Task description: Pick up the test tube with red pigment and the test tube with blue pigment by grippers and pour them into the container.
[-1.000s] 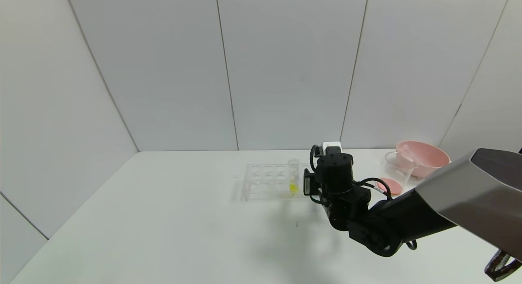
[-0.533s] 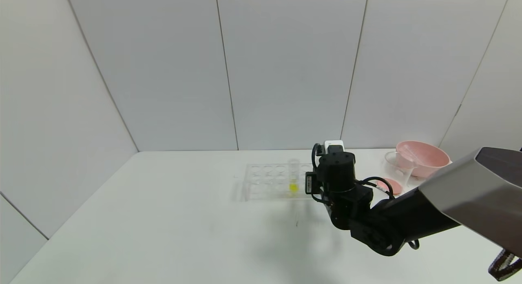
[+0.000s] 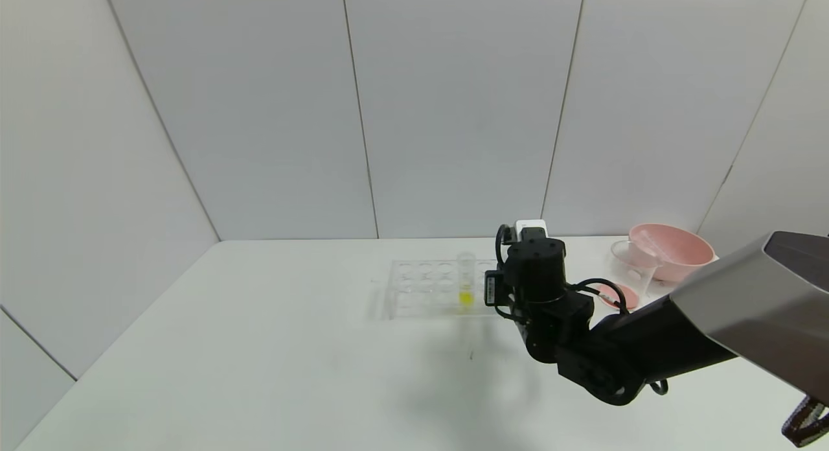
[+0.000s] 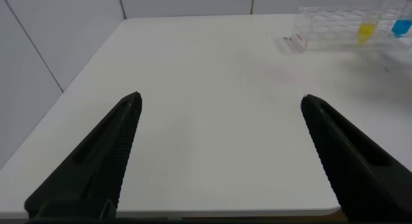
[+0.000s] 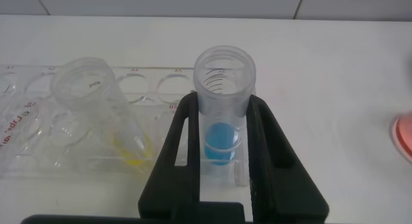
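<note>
The test tube with blue pigment [image 5: 223, 114] stands upright at the end of the clear tube rack [image 5: 38, 114]. My right gripper [image 5: 223, 100] is shut on it, one black finger [image 5: 183, 143] pressed to each side below the rim. In the head view the right wrist [image 3: 534, 269] hides this tube beside the rack [image 3: 421, 289]. The container [image 3: 631, 264], a clear beaker, stands to the right with a flat pink disc on the table in front of it. The test tube with red pigment does not show. My left gripper [image 4: 219, 105] is open and empty over the table's front edge; the blue pigment [image 4: 402, 28] shows far off.
A yellow-liquid tube [image 5: 96, 108] leans in the rack right beside the held tube; it also shows in the head view [image 3: 465, 282]. A pink bowl [image 3: 673, 243] stands behind the beaker. White walls close the table's back and sides.
My right arm has risen slightly. The rack and the yellow tube have not moved.
</note>
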{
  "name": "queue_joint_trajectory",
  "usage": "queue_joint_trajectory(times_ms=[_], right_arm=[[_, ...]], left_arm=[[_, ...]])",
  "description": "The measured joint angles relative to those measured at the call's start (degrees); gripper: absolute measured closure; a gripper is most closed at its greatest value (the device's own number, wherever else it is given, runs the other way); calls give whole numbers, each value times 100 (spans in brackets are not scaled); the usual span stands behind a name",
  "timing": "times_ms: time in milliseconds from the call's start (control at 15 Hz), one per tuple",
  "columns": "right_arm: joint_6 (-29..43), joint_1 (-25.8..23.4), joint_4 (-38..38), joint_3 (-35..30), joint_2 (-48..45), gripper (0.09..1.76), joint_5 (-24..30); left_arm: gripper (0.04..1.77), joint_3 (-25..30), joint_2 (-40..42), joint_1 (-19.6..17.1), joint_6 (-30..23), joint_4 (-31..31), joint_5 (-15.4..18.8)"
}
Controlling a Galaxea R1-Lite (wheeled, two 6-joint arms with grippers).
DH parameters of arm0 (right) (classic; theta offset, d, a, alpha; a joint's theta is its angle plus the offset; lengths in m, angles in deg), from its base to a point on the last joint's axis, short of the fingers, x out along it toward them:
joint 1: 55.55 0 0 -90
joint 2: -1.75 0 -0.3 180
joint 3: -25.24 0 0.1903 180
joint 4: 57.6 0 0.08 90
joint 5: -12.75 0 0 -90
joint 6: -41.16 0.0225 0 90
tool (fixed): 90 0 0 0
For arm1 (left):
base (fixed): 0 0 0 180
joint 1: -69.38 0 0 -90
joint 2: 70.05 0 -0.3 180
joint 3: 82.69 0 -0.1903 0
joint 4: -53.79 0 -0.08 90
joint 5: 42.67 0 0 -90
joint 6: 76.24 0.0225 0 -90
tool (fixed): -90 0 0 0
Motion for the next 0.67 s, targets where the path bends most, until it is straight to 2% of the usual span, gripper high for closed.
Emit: queue_joint_trajectory(times_ms=[333,667], right_arm=[[-578,-91,128,232,-463,136,238],[-641,-133,301,204,-824,136,377]], left_arm=[[5,0,0,0,0,2,0],[5,0,0,0,0,2,0]])
